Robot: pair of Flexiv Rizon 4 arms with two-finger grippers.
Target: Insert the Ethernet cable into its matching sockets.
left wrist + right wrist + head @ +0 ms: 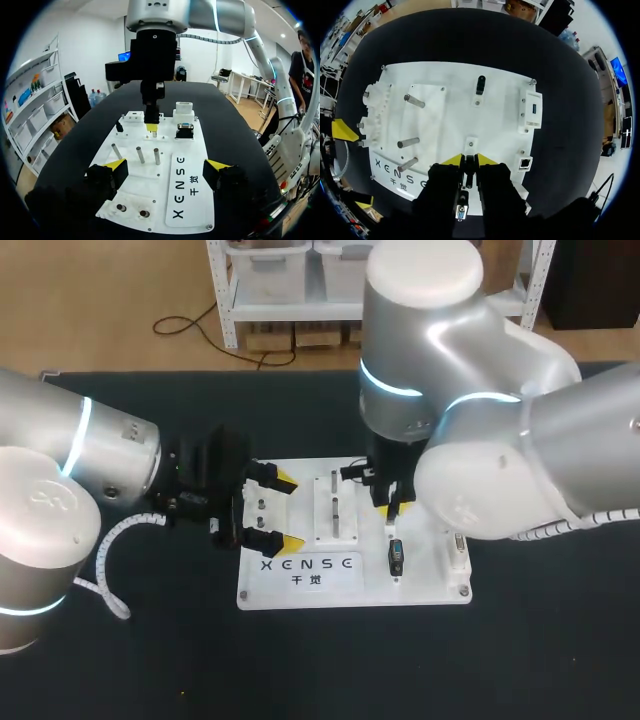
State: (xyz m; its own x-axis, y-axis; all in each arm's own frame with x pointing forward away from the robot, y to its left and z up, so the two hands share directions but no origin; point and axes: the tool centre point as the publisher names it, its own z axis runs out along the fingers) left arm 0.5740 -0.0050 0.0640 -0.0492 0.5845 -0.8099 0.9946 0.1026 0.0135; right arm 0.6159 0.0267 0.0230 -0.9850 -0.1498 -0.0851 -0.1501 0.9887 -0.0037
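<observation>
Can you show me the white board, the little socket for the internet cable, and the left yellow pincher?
white board (425, 582), head view, on a bare patch near its front edge.
Ethernet socket (525, 162), right wrist view, on its dark opening.
left gripper (166, 167), left wrist view, midway between its open yellow tips.

Silver arms (480, 360) with glowing cyan rings, black wrists, yellow-tipped fingers (287, 479), white coiled cables (103, 555)
</observation>
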